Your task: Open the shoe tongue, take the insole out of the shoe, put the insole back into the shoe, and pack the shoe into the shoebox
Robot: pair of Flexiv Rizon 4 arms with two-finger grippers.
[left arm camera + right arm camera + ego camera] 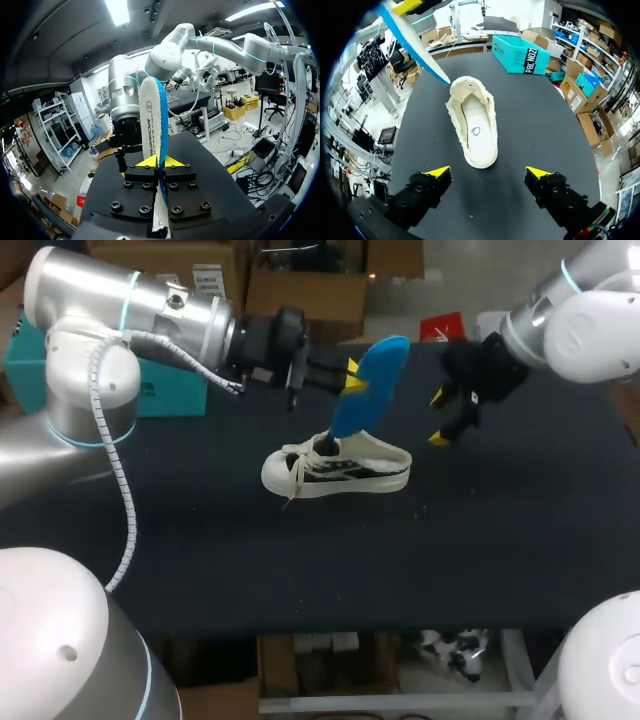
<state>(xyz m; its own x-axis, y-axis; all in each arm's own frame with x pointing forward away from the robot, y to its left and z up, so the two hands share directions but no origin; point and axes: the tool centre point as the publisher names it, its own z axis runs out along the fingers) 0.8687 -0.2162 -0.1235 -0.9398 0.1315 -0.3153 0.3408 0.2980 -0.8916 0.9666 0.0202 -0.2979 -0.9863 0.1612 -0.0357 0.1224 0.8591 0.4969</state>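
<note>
table point(500, 540): black, 1 shoe point(340, 472) upright mid-surface | left pincer point(352, 377): clenched on blue insole point(372, 375) above shoe | right pincer point(440, 418): released, beside shoe | box point(170, 390): far-left edge

Looks down from high behind on the whole table point(500, 560), shoe point(340, 468) mid-frame. Peers from the left wrist close along the insole point(150, 120); from the right wrist, near, down into the shoe. Shares the insole across all three.
</note>
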